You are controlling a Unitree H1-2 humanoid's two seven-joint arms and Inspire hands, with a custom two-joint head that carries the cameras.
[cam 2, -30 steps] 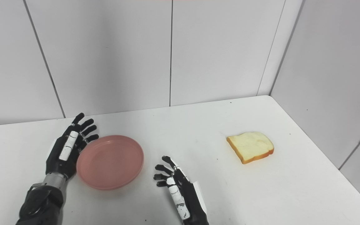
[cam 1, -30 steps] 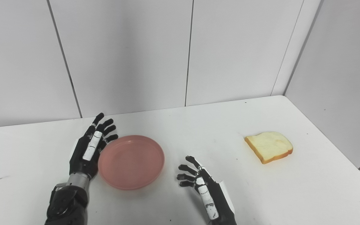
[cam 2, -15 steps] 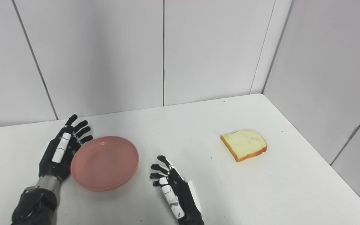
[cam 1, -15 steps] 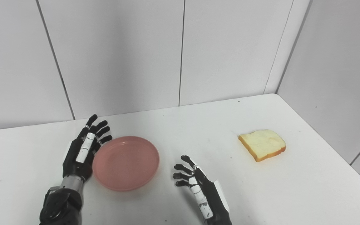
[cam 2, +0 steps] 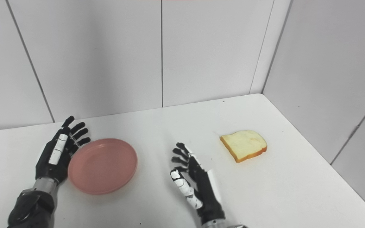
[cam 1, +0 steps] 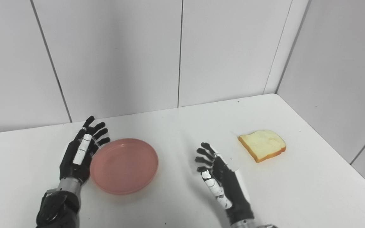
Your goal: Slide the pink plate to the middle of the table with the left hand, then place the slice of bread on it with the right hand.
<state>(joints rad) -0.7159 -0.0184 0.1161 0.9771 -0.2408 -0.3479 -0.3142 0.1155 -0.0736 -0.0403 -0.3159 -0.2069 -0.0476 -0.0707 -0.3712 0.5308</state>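
Now, plate: pink plate (cam 1: 124,165) sits left of middle.
Left hand (cam 1: 80,155): open, empty, touching the plate's 9 o'clock edge.
Right hand (cam 1: 219,180): open, empty.
Tip: push flat and slow toward 3 o'clock.

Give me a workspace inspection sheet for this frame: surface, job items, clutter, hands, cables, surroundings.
Surface: white table, a few small dark specks.
Job's things: pink plate empty, left of centre; slice of bread flat on the table at right, apart from the plate.
Clutter: nothing seen.
Hands: left hand open, fingers spread, at the plate's left rim; right hand open, holding nothing, between plate and bread.
Cables: nothing seen.
Surroundings: white panelled walls behind and to the right.
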